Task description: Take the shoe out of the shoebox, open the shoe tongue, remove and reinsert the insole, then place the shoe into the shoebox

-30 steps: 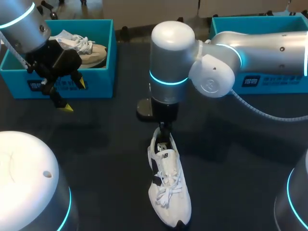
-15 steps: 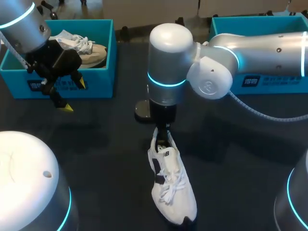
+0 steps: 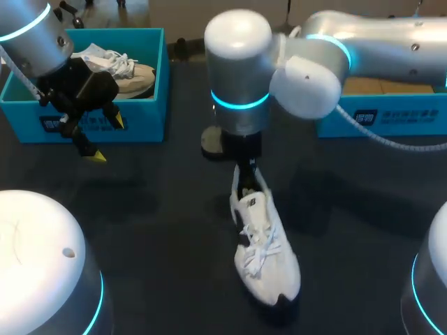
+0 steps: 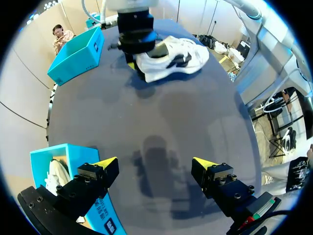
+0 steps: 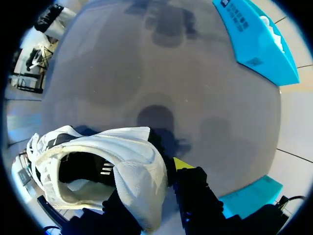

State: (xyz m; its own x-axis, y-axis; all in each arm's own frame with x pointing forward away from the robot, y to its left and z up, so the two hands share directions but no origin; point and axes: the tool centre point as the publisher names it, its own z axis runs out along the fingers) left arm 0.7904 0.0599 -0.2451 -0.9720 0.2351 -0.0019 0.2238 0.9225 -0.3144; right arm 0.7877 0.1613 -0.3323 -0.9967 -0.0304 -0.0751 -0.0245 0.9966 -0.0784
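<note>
A white shoe [image 3: 265, 244] with black trim hangs heel-up over the dark table's middle, toe pointing toward the front. My right gripper [image 3: 246, 174] is shut on its heel collar. In the right wrist view the heel wall [image 5: 137, 161] sits between the fingers of my right gripper [image 5: 151, 171], one yellow fingertip [image 5: 183, 164] outside the shoe, the other hidden. My left gripper [image 3: 106, 138] stands open and empty in front of the left shoebox [image 3: 143, 115]. The left wrist view has the left gripper [image 4: 155, 164] over bare table, the shoe [image 4: 173, 56] far ahead.
The left blue shoebox holds another pale shoe [image 3: 119, 66]. A second blue shoebox [image 3: 377, 118] stands at the back right, partly behind my right arm. Two white domes sit at the near corners.
My right gripper closed on the shoe's heel, then moved right and up, carrying the shoe with it. The left arm kept still.
</note>
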